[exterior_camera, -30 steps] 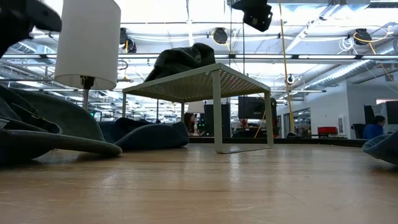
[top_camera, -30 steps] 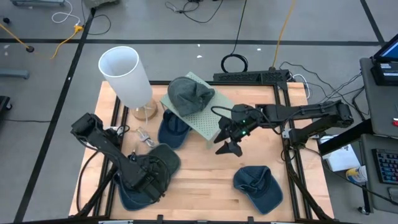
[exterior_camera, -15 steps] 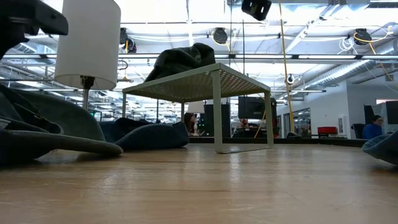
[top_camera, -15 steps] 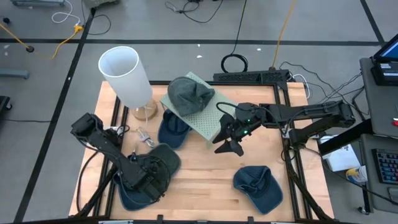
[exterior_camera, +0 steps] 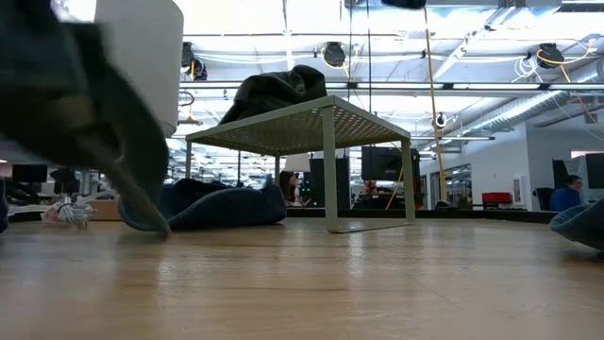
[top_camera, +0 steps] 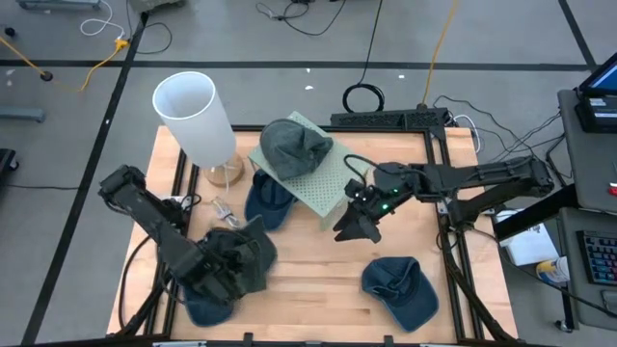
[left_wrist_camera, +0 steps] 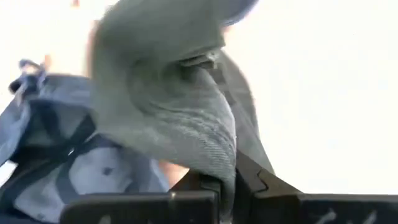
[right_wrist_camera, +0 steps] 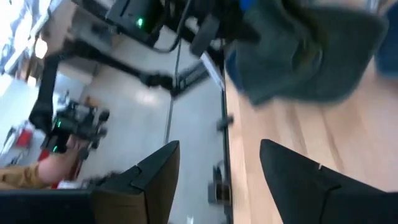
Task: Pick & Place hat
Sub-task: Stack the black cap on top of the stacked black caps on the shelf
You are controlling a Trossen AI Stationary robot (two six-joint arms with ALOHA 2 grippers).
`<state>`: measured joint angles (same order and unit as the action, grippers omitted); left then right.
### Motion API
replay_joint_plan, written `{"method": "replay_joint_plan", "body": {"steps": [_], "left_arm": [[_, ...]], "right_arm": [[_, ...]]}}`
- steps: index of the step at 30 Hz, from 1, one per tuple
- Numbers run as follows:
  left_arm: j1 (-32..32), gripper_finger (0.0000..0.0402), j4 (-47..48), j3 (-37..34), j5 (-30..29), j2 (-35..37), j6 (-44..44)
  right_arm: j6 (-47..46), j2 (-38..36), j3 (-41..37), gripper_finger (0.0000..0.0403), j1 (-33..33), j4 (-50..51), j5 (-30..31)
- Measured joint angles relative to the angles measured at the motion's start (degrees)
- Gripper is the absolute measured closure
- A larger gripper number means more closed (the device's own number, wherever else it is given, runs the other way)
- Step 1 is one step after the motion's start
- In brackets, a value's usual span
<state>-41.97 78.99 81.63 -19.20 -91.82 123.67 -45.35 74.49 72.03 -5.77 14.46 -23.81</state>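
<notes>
Near the table's (top_camera: 318,265) front-left corner, the left gripper (left_wrist_camera: 227,183) is clamped on a grey hat (left_wrist_camera: 168,106), lifting it. The right gripper (top_camera: 353,227) hangs beside the mesh shelf (top_camera: 323,178), fingers apart, empty.

A robotics lab in an open-plan office: cables (top_camera: 366,96) trail over the grey floor (top_camera: 501,48) beyond the wooden worktop (top_camera: 318,270), with monitors (exterior_camera: 382,162) and ceiling ducts (exterior_camera: 491,118) far behind.
</notes>
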Motion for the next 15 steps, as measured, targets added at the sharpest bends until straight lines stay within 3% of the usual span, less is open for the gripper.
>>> {"method": "replay_joint_plan", "body": {"steps": [6, 12, 15], "left_arm": [[1.36, 0.0399, 0.23, 7.20, -2.93, 3.29, -15.92], [3.14, 0.0399, 0.41, 15.67, -2.46, 4.51, -31.77], [4.37, 0.0400, 0.32, 19.96, -3.41, 4.53, -38.48]], "right_arm": [[-0.38, -2.38, 0.04, 0.0184, -2.55, -5.16, 13.59], [6.16, -2.88, 0.04, 0.0183, -2.89, -8.69, 15.01], [2.79, -2.34, 0.04, 0.0185, -2.89, -10.14, 15.74]]}}
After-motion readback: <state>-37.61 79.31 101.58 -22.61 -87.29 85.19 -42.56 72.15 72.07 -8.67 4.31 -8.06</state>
